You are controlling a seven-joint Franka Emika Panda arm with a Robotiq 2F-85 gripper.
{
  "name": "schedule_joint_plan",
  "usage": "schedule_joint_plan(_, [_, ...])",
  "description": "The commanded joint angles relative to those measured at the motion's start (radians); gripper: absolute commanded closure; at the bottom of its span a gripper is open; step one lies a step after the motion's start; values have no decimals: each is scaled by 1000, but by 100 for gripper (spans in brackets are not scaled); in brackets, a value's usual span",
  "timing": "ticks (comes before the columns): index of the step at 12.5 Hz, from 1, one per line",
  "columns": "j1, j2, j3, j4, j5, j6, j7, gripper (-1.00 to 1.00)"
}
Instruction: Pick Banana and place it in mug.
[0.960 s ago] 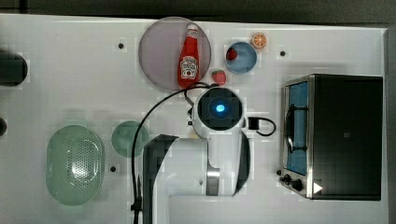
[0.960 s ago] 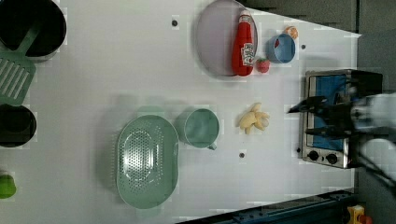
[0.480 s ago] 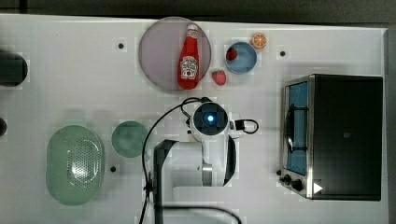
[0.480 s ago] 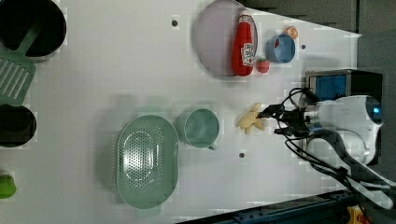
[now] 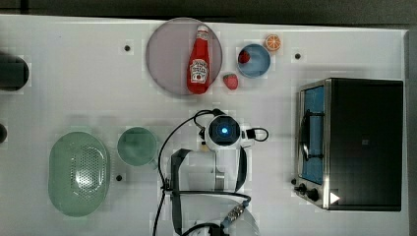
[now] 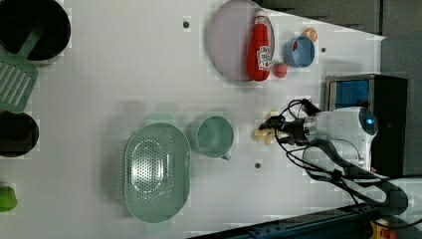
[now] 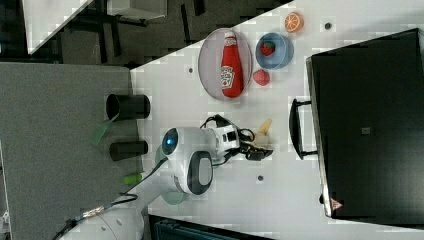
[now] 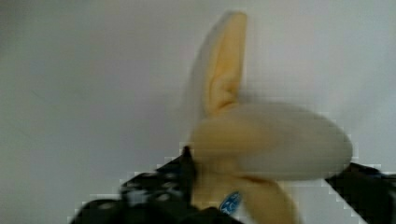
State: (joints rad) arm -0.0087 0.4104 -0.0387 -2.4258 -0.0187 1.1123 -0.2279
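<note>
Table [image 5: 74, 73] carries everything. In the top view: plate [image 5: 169, 56] near the top edge, ketchup bottle [image 5: 198, 61] lying on its right part; bowl [image 5: 254, 61] to the top view's right of the plate, one strawberry [image 5: 244, 57] inside it, another strawberry [image 5: 230, 81] on the table between plate and bowl, orange slice [image 5: 273, 42] just beyond the bowl. Toaster oven [image 5: 351, 142] at the top view's right. Strainer [image 5: 78, 172] lower left, mug [image 5: 137, 146] just beside it on its right. In the left view, banana [image 6: 263, 133] lies right of the mug, apart from it, with the tool [image 6: 274, 126] at the banana.
</note>
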Motion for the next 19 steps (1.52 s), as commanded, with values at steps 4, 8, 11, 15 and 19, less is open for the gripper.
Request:
schedule_joint_plan(4, [1,-43,7,-10,1,65,-57,43])
schedule_joint_plan(8, [-2,-149,4,-21,1,41,-57,43])
schedule_joint_plan(11, [-4,-438,-2,-2,1,-251,-55,43])
schedule_joint_plan(15, [3,-633,15,66,1,-527,-43,43])
schedule_joint_plan(19, [34,-734,127,88,7,-574,75,43])
